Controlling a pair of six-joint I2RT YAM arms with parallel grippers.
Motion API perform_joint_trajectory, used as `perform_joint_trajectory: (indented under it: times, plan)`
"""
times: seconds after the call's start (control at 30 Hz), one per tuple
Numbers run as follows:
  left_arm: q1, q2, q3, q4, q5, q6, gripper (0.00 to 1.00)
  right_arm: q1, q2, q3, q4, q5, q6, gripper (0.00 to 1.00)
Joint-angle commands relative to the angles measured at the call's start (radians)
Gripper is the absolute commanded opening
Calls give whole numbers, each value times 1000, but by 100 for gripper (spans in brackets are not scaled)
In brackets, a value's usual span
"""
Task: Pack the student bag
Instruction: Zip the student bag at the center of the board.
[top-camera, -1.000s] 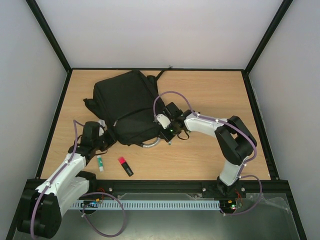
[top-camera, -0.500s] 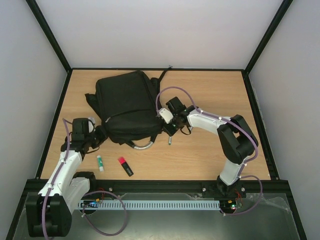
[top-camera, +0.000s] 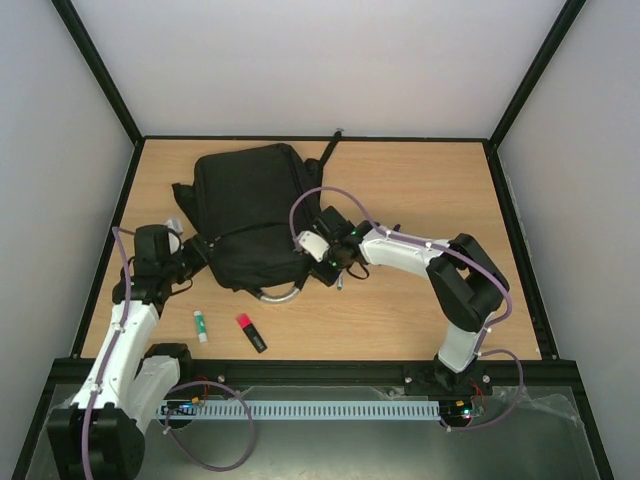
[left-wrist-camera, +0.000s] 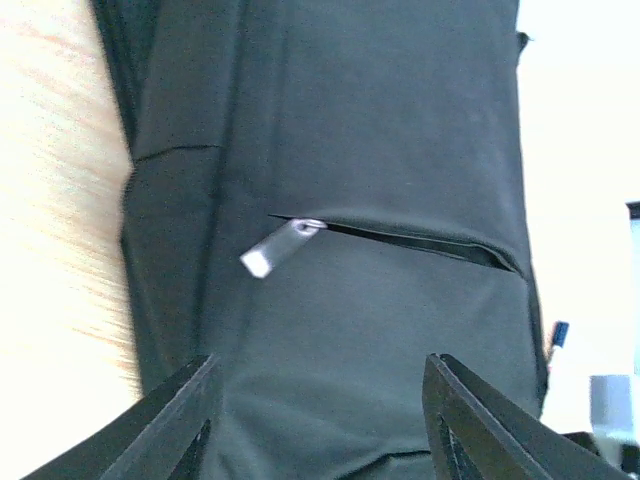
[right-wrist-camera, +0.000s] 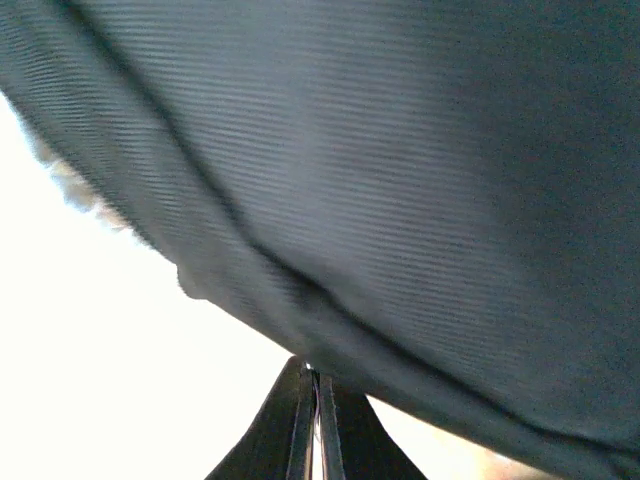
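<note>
Shows bag (top-camera: 250, 215) lying flat on table (top-camera: 430, 190), left of centre in the top view, with grey handle (top-camera: 280, 294) curving at its lower edge. Finds left gripper (left-wrist-camera: 320, 400) at the bag's lower left side, jaws spread apart and holding nothing, facing black fabric with a silver zipper pull (left-wrist-camera: 280, 247) at the end of a zip line (left-wrist-camera: 410, 243) mid-frame. Finds right gripper (right-wrist-camera: 312, 385) at the bag's lower right edge, fingers pressed together, tips against the fabric; cannot tell whether any is pinched. Shows 2 items below the bag, near the left arm: green-white stick (top-camera: 201, 325) and red-capped marker (top-camera: 250, 333), apart.
</note>
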Motion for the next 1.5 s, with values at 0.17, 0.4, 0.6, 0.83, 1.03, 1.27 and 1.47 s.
perform_joint_trajectory:
  times: [0.17,0.4,0.6,0.83,1.03,1.27,1.47]
  plan:
    - [-182,-57,1,-12,0,-47,58,139,39,103,-69,-62,56,1]
    - [-413,42,5,49,-34,-112,62,180,102,175,-100,-103,79,1]
    - [-515,102,31,71,-140,44,63,177,93,110,-79,-110,79,1]
    - [-516,76,-5,-38,-295,-157,62,157,69,59,-54,-116,82,1]
    - [-515,-60,26,-211,-458,-310,67,154,67,49,-40,-134,88,1]
    - [-514,15,49,-377,-515,-420,63,152,65,51,-37,-139,88,1]
    - [-506,32,52,-375,-521,-444,70,152,63,46,-33,-143,91,1]
